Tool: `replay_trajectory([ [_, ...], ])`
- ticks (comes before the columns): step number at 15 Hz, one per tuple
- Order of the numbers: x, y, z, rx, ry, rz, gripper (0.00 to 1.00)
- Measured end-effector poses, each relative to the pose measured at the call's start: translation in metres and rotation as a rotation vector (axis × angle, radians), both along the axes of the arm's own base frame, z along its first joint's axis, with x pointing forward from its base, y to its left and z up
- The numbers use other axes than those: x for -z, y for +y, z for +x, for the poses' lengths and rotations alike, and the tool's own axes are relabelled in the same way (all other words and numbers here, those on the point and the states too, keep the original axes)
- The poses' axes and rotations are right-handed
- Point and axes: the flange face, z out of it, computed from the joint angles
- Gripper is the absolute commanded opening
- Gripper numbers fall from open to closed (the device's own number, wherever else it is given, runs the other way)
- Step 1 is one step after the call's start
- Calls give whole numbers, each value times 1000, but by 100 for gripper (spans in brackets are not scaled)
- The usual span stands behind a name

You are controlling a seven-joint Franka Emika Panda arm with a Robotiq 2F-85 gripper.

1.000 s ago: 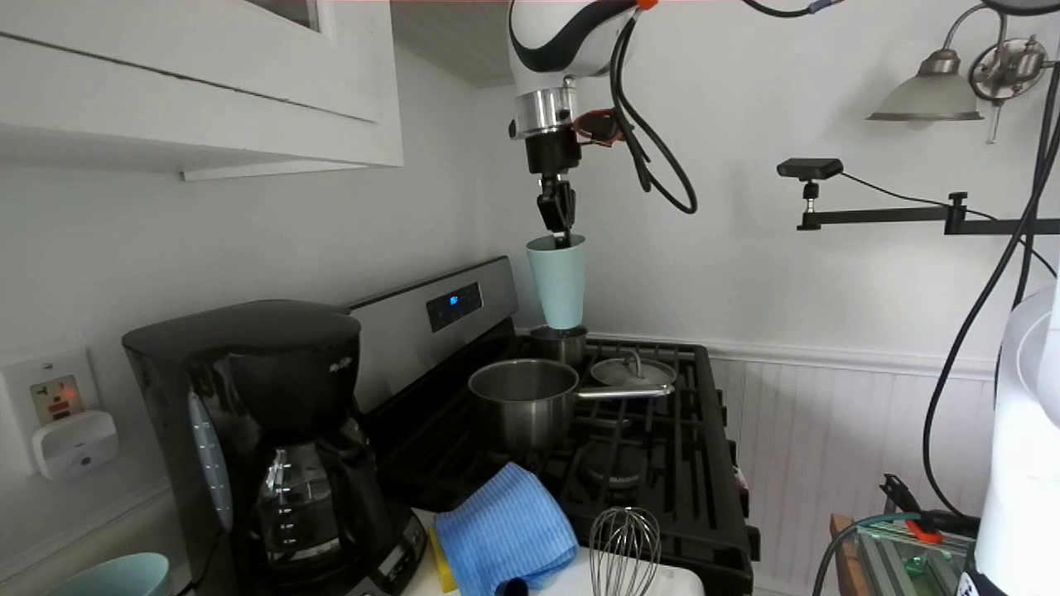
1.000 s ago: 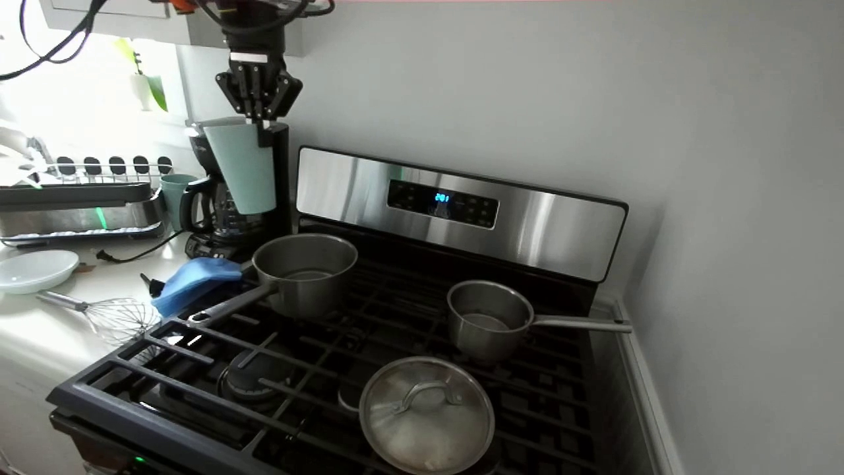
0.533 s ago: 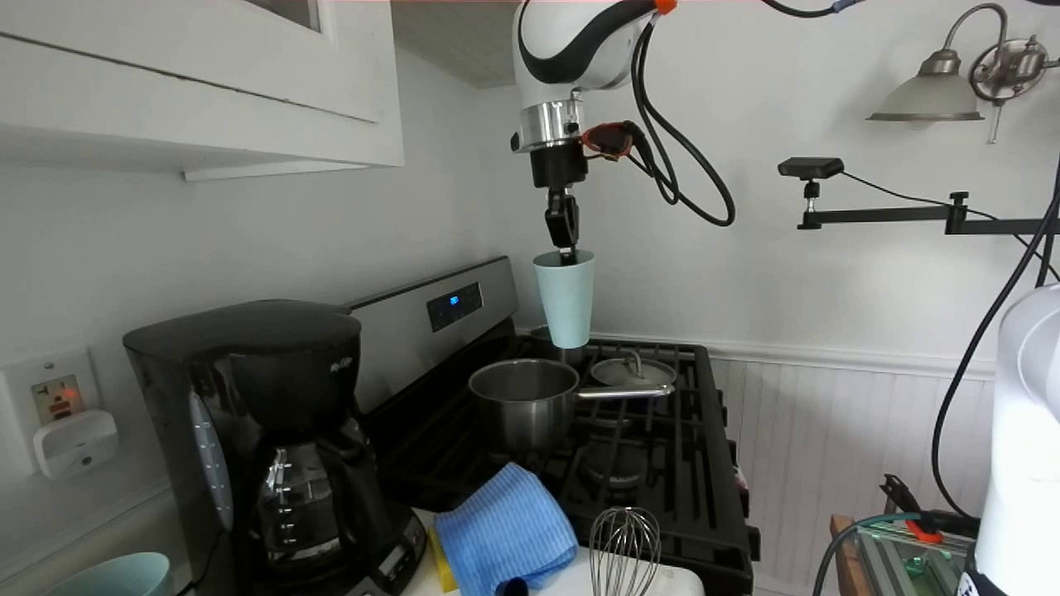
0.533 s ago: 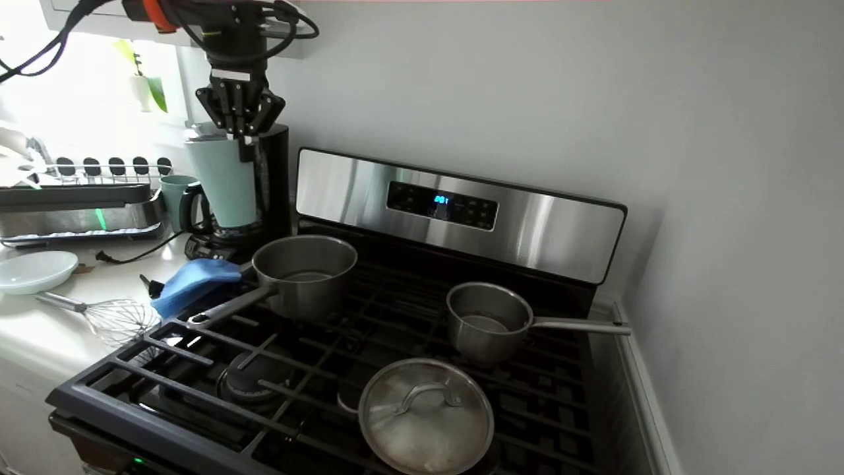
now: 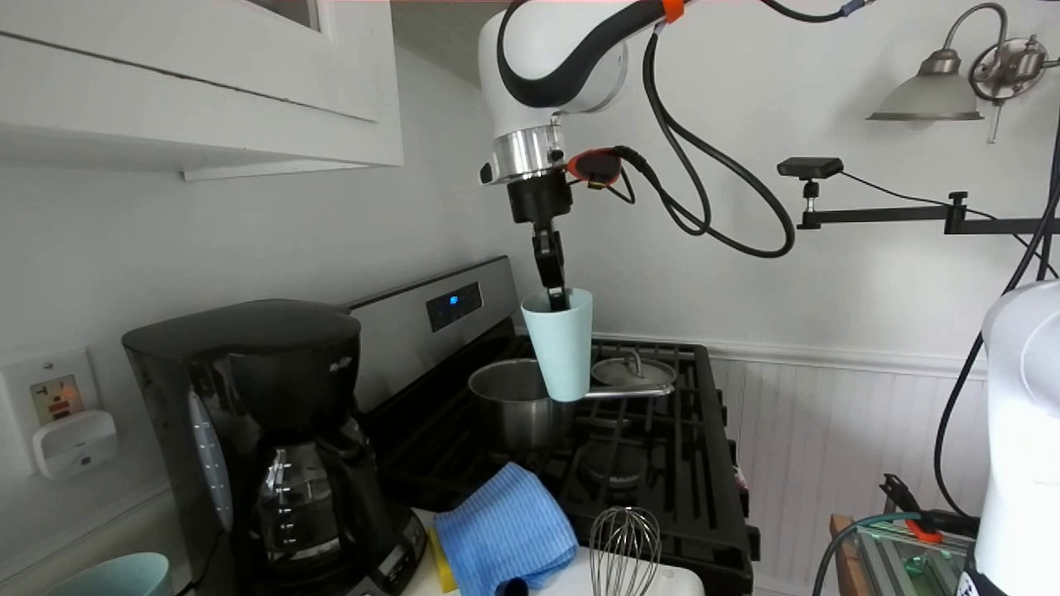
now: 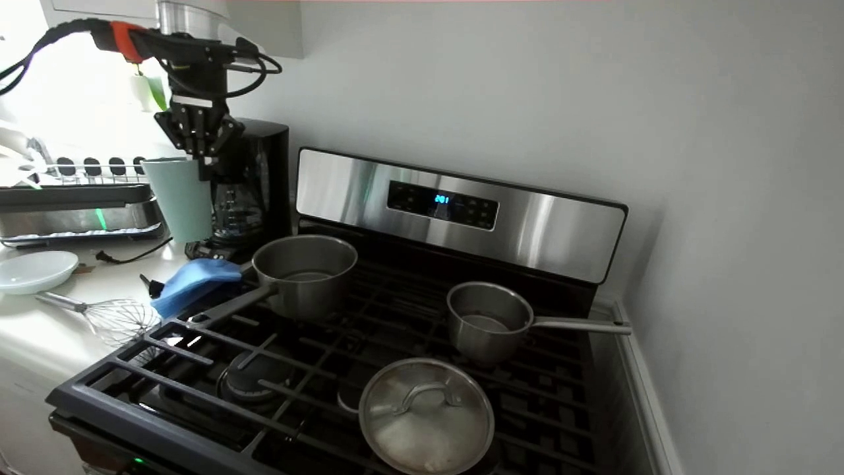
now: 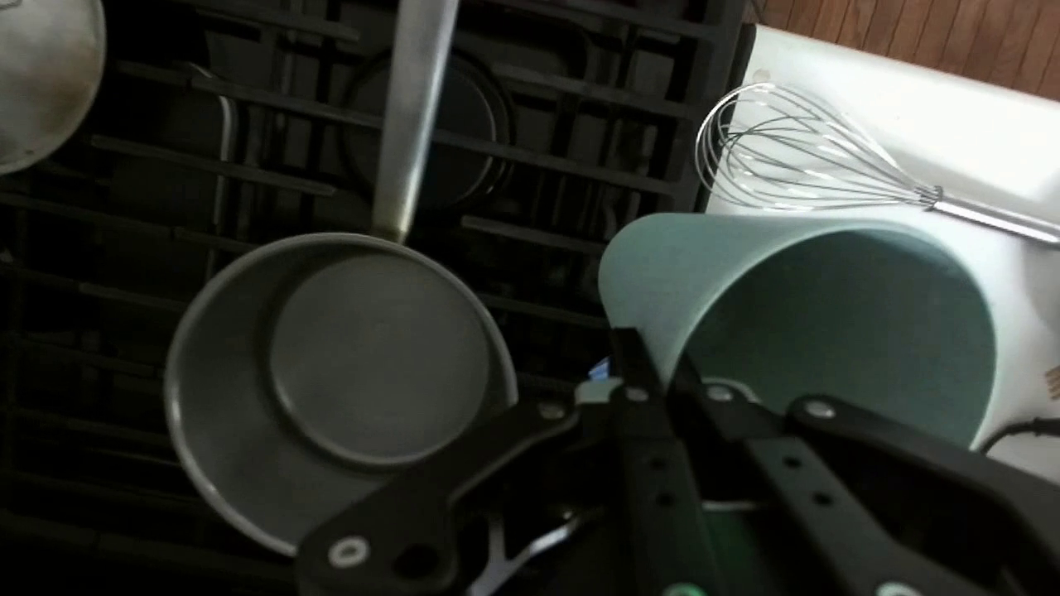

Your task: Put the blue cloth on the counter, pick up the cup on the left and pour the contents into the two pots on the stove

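Near the larger pot [image 7: 339,372] on the stove [image 6: 310,369], the gripper [image 7: 660,364] holds the pale teal cup [image 7: 654,257] in midair, its fingers pinched together on the cup's side, one inside the mouth and one outside. The wrist view looks down into that mouth, and the teal interior is visible, with nothing to be seen within; both exterior views mostly show the outside of the cup, tilted slightly. The blue cloth [image 5: 505,526] lies on the counter [image 6: 33,330] by the stove, near the coffee maker [image 5: 248,372]; both exterior views show it, while the wrist view catches just a small patch of its blue beyond the fingers. Only an exterior view plainly shows the smaller pot [image 6: 484,330], standing across the stove from the larger pot, its handle pointing away. Near it rests the lid [image 6: 427,422], whole there but cut off at a corner of the wrist view. The whisk [image 6: 84,307] shows from wires to handle in an exterior view, while the wrist view crops the handle's end. A wall lamp [image 5: 927,96] appears in an exterior view only, as do a dish rack [image 6: 79,211] and a white bowl [image 6: 37,272].
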Motion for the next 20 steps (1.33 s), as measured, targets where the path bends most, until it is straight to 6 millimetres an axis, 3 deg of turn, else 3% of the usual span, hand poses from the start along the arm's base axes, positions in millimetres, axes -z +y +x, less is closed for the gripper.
replay_trajectory([
  [4,39,48,-6,-98,-19,7,4],
  [6,51,57,-9,-119,-22,7,4],
  [12,55,62,-9,-131,-19,11,1],
  [20,112,131,17,-121,-51,113,1],
])
